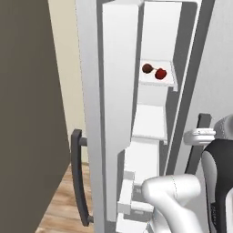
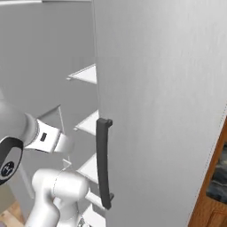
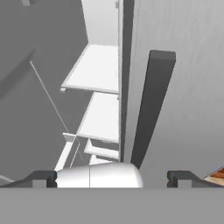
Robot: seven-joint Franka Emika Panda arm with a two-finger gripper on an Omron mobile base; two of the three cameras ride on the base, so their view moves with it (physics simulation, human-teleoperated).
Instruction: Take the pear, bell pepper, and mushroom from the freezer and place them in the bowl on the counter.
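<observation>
The freezer stands open, its white shelves stacked one above another. On an upper shelf lies the small red bell pepper, and a dark brown round item sits just left of it; I cannot tell if that is the mushroom. The pear and the bowl are out of view. My gripper is open and holds nothing. It stands low in front of the fridge, well below the pepper's shelf. Its fingertips flank the upper end of the closed grey door's dark handle.
The freezer door is swung out to the left, its dark handle sticking out low. The wider grey door is closed on the right. A strip of wooden cabinet and dark counter shows at the far right. Wood floor lies below.
</observation>
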